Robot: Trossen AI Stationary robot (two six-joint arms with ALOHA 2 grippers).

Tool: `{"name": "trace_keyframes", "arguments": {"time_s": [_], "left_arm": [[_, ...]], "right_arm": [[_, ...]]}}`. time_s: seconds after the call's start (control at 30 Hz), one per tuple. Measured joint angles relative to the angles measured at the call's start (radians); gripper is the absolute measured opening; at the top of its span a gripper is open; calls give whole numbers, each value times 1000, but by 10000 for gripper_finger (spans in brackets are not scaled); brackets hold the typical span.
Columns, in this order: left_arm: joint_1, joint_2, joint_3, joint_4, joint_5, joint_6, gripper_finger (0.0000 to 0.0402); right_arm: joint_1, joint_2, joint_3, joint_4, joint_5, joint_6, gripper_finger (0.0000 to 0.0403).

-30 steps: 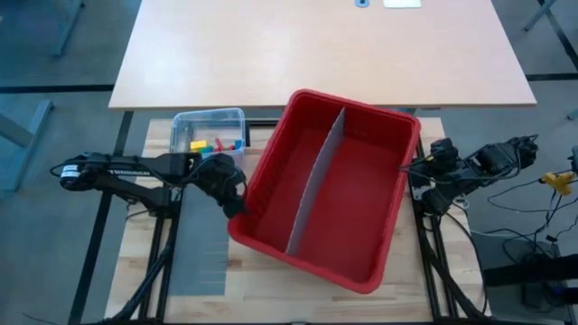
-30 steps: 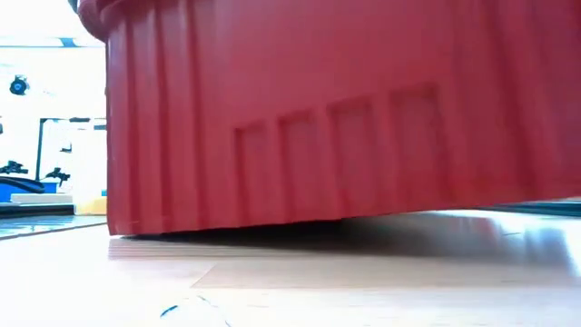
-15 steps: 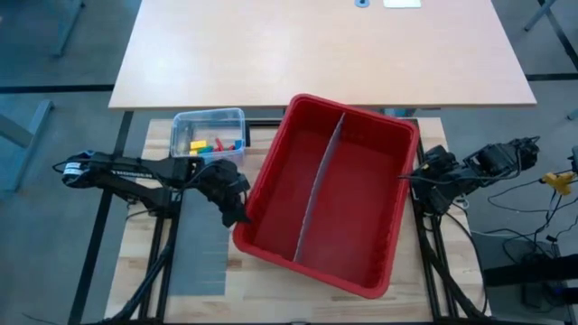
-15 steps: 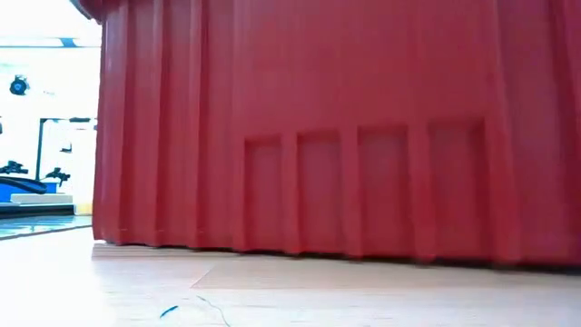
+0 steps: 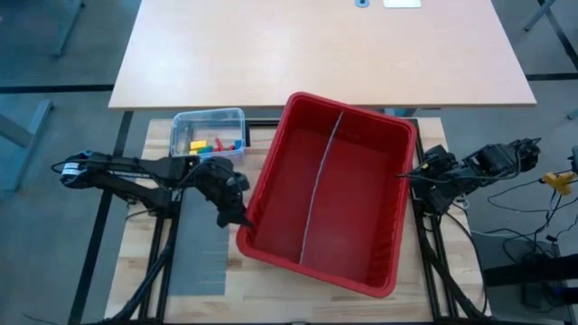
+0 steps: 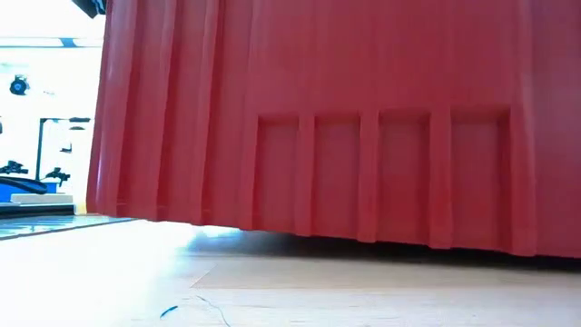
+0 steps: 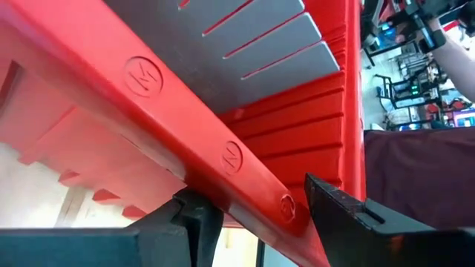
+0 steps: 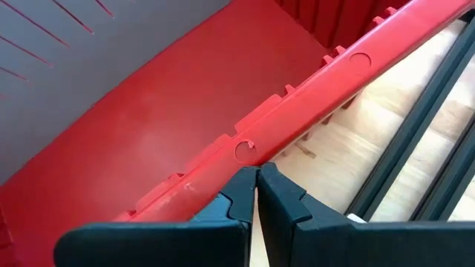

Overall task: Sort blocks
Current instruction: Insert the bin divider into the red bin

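We see a wooden table under the two arms, and beyond it, on the far side, a larger pale desk. The biggest thing on the table is a red bin, sitting skewed in the middle, with a thin grey divider running from its far wall to its near wall and splitting it into a left and a right half. Both halves look bare from above. In the low view the bin's ribbed wall fills nearly everything, and its near edge seems to stand a little off the table, though we cannot be sure from that angle.

The left gripper is at the bin's left rim near the near-left corner. Its wrist view shows the two dark fingers spread on either side of the red rim, one inside and one outside; whether they actually pinch it we cannot tell. The right gripper is at the bin's right rim, and its fingers are pressed together just outside the rim, gripping nothing.

Left of the bin's far corner stands a small clear tub. The blocks, yellow, red, green and blue, lie together inside it, well apart from both grippers.
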Motion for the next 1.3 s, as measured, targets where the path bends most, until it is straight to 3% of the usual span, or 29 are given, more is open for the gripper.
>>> {"name": "trace_keyframes", "arguments": {"time_s": [0.33, 0.73, 1.3], "left_arm": [[-1, 26, -1, 11, 40, 32, 169], [1, 23, -4, 26, 7, 80, 253], [-1, 28, -6, 20, 23, 79, 304]], "right_arm": [[0, -1, -1, -4, 3, 19, 0], [-1, -1, -2, -12, 1, 19, 0], [-1, -2, -3, -5, 4, 19, 0]]}}
